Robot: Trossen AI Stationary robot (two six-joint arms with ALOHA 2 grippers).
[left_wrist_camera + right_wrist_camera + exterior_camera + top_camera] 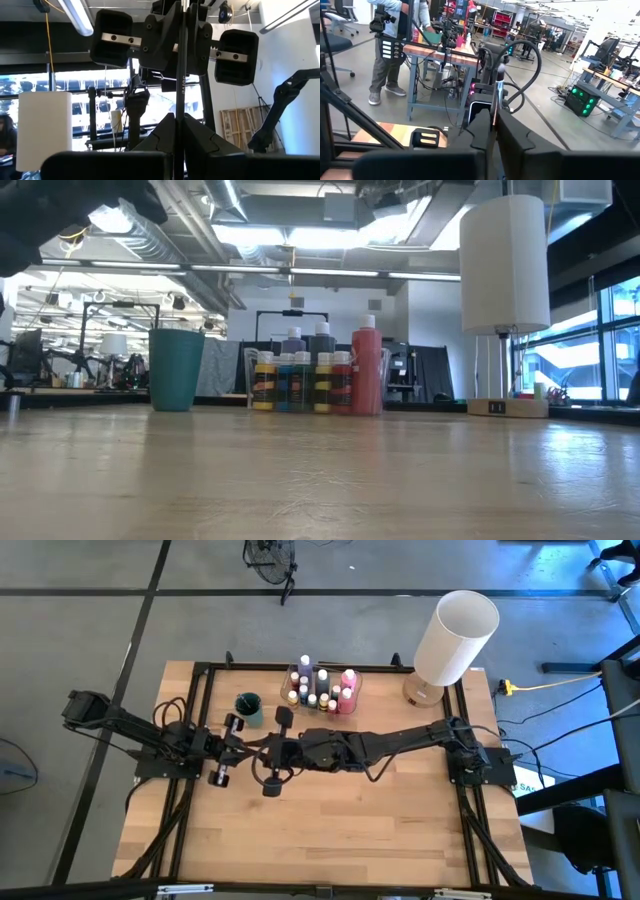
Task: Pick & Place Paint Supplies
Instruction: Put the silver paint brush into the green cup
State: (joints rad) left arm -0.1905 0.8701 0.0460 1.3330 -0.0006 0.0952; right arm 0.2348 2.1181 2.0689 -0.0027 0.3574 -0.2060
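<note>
brush (180, 75): thin, upright, pinched between both my pincers left of table centre, held above the wood
left pincer (176, 120): shut on brush, from left
right pincer (494, 116): shut on brush, from right
cup (248, 708): just far-left of the pincers; left arm nearer
bottles (322, 687): far centre, in clear box

surface: wooden table (330, 830) | on it: teal cup (248, 707), clear container (352, 692), white cylinder (455, 637)
</note>
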